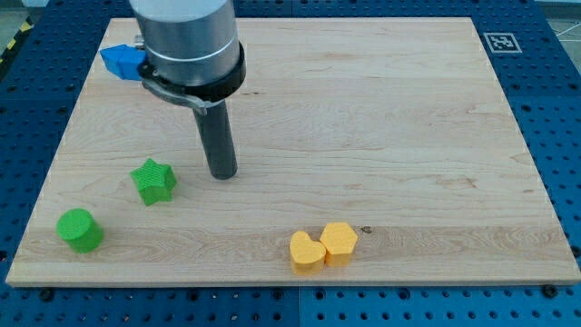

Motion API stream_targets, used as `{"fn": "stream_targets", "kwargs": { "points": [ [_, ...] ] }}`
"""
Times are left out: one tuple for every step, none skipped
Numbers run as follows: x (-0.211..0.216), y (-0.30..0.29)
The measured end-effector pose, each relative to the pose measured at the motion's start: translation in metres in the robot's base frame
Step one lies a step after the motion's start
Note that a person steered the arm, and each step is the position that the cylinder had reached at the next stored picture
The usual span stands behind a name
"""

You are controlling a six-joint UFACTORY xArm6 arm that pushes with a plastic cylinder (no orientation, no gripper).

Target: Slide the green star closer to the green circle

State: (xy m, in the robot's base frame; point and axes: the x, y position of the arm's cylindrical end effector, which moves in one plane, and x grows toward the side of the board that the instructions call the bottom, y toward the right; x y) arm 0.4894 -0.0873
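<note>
The green star (pixel 153 182) lies on the wooden board (pixel 381 118) at the view's lower left. The green circle (pixel 80 229) sits further down and left of it, near the board's bottom left corner, with a gap between the two. My tip (pixel 223 174) rests on the board just to the right of the green star, a short gap away, not touching it. The rod rises from there to the grey arm body at the view's top left.
A yellow heart (pixel 306 252) and a yellow hexagon-like block (pixel 339 242) touch each other near the bottom edge, right of centre. A blue block (pixel 121 62) is partly hidden behind the arm at the top left. A printed marker (pixel 500 42) sits at the top right corner.
</note>
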Motion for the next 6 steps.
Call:
{"fn": "stream_targets", "kwargs": {
  "points": [
    [-0.001,-0.013],
    [-0.001,-0.031],
    [-0.001,-0.051],
    [-0.001,-0.068],
    [0.002,-0.082],
    [0.011,-0.092]
  ]
}}
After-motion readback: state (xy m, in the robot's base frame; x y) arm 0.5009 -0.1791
